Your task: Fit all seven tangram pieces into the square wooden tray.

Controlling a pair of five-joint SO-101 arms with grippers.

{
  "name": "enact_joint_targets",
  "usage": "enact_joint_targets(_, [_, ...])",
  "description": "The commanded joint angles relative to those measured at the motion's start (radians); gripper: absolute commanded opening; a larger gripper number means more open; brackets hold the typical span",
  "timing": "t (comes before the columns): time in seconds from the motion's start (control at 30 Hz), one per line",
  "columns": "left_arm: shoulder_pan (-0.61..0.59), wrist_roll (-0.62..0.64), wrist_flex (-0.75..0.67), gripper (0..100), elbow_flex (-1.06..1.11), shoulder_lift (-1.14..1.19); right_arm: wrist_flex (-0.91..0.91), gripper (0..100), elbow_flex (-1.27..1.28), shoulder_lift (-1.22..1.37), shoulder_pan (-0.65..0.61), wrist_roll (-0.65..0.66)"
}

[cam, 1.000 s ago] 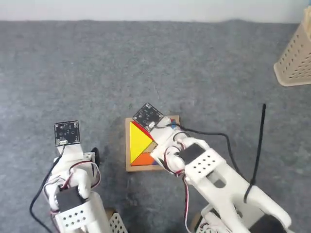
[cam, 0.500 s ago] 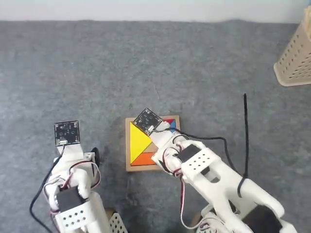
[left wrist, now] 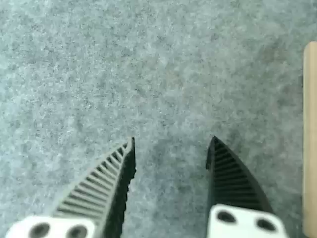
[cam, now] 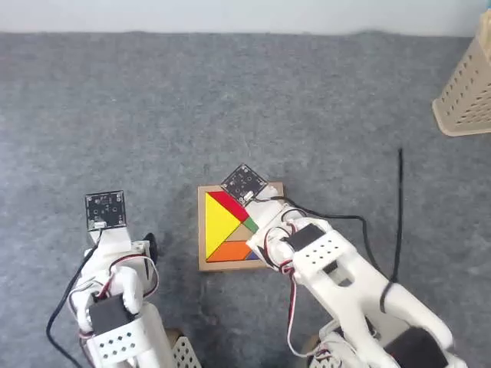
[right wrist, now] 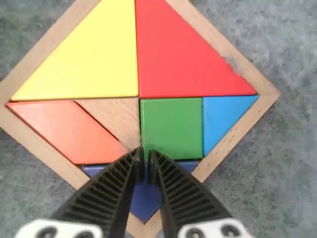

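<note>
Tangram pieces [right wrist: 89,59] lie flat in the square wooden tray [right wrist: 242,123], mid-table on grey carpet [left wrist: 148,59]. They look like thin, stiff, light painted wood, likely slick (little edge to pinch once seated), so nudge them at a side. Right gripper [right wrist: 145,161] is pinched nearly closed and empty, tips at the green square's [right wrist: 171,128] corner. Left gripper [left wrist: 171,148] is spread wide over carpet.

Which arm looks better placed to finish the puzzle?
Probably the right. The right gripper hangs directly above the tray, tips at the green square; the left gripper sits open over carpet beside it.
</note>
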Motion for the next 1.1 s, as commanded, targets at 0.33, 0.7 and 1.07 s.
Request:
enact_joint_targets(0.33, [0.006, 0.009, 0.003, 23, -0.005, -0.012, 0.085, 0.6, 0.107, -0.562, 0.223, 0.012])
enact_joint_targets(0.7, [0.006, 0.009, 0.003, 23, -0.005, -0.012, 0.077, 0.6, 0.284, -1.004, 0.237, 0.02])
enact_joint_targets(1.07, [0.006, 0.009, 0.003, 23, -0.005, -0.012, 0.096, 0.7, 0.589, -1.336, 0.332, 0.02])
